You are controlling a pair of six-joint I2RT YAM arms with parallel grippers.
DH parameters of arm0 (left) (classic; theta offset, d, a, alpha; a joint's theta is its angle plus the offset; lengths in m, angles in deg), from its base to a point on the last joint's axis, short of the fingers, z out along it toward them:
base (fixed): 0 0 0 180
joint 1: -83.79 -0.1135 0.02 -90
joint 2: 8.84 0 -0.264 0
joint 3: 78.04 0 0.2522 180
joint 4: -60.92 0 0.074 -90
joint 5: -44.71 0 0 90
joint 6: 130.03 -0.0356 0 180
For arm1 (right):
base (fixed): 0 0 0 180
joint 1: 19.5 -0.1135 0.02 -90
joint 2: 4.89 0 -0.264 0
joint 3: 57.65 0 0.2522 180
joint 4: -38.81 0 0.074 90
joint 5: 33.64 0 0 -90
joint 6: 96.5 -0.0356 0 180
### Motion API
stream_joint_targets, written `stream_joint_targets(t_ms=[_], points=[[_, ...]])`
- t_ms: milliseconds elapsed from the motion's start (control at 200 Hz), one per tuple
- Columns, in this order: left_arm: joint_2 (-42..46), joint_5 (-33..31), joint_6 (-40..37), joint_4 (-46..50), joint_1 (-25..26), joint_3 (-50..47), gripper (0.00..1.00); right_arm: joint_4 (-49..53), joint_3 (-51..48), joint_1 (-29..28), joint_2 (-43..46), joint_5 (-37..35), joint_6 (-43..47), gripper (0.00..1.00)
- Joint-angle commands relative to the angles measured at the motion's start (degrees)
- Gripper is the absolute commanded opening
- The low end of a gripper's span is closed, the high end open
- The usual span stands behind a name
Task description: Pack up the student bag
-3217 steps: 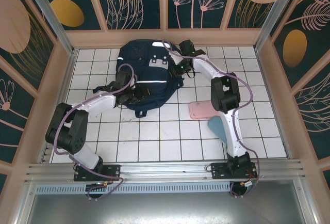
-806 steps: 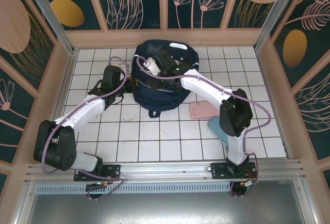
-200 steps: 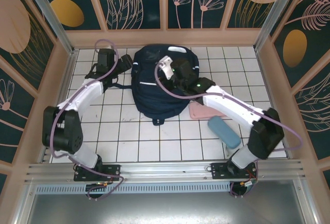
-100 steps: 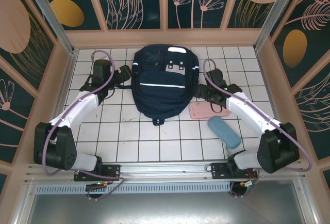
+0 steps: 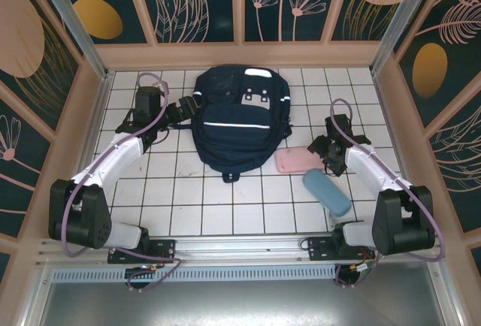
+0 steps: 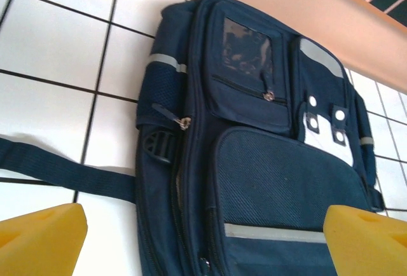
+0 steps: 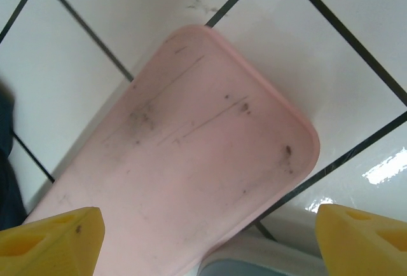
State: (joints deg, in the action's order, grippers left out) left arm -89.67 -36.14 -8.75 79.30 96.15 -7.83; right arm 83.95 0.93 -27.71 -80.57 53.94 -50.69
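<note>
1. Bag (image 5: 239, 119) lies flat, front up, far-middle of the bench; left tool (image 5: 183, 108) is wide and empty beside it.
2. Right tool (image 5: 325, 152) is wide over the pink case (image 5: 294, 161). It's low and flat, so the fingers could skid off.

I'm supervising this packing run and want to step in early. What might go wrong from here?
The pink case lies flat, so the open right pincer above it may slip off or nudge the blue case close by. The student bag looks zipped shut, leaving nowhere to put anything. Its loose strap near the open left pincer could snag.
</note>
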Motion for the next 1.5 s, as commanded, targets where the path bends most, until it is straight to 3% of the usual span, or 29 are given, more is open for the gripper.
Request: stream_joint_targets(t_ms=[0,335,621,781,1076,1331,1496], points=[[0.36,4.85,-1.06,-0.5,0.64,0.51,0.95,-4.35,-0.3,0.98,-2.28,1.27,-2.39,0.86],[-4.18,7.36,-0.76,-0.03,8.23,5.56,0.95,-9.96,2.86,2.62,-12.53,4.65,-0.28,0.83],[-10.23,10.83,2.01,-2.22,13.64,9.39,0.94,-15.45,13.52,3.57,-21.93,4.2,7.18,0.8],[-12.53,11.37,3.1,-2.74,17.22,10.96,0.93,-13.31,15.18,3.4,-19.48,4.52,8.79,0.8],[-16.99,12.71,7.91,-3.12,22.81,14.08,0.9,-4.43,8.05,3.36,-11.07,1.84,10.57,0.84],[-24.26,14.67,16.62,-4.7,29.8,18.25,0.79,-5.11,4.24,3.37,-13.0,5.74,11.45,0.82],[-28.92,16.86,19.84,-4.64,32.31,20.81,0.71,-8.23,2.51,2.54,-13.59,12.18,9.91,0.76]])
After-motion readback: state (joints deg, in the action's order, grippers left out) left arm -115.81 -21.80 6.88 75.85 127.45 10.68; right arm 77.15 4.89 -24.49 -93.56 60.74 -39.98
